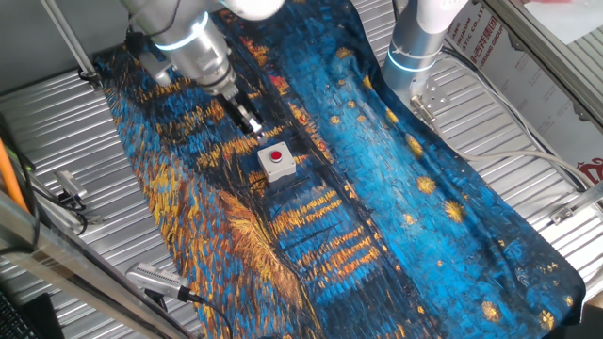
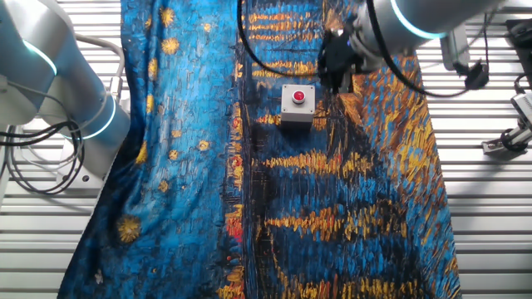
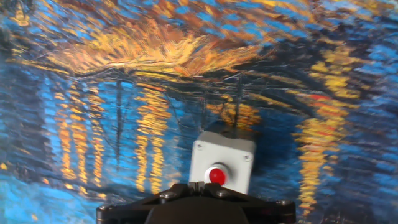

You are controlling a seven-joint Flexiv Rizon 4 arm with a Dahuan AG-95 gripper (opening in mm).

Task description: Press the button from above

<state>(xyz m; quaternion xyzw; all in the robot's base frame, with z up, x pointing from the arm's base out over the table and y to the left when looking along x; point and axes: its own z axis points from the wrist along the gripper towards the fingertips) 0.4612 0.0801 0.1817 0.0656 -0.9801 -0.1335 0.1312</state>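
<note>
I see the button (image 1: 276, 155) on its grey box (image 1: 277, 167) mid-cloth (image 1: 396, 217); my gripper (image 1: 251, 124) hangs near its 11 o'clock, apart. Finger gap: closed.

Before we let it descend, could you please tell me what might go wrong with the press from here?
1. The hand sits off to one side of the button, not over it; a straight descent could hit the box edge or the cloth.
2. The box is small and stands loose on wrinkled cloth, so an off-centre push might tip or slide it.
3. The hand view shows the button low in the frame, so alignment is hard to judge.
</note>
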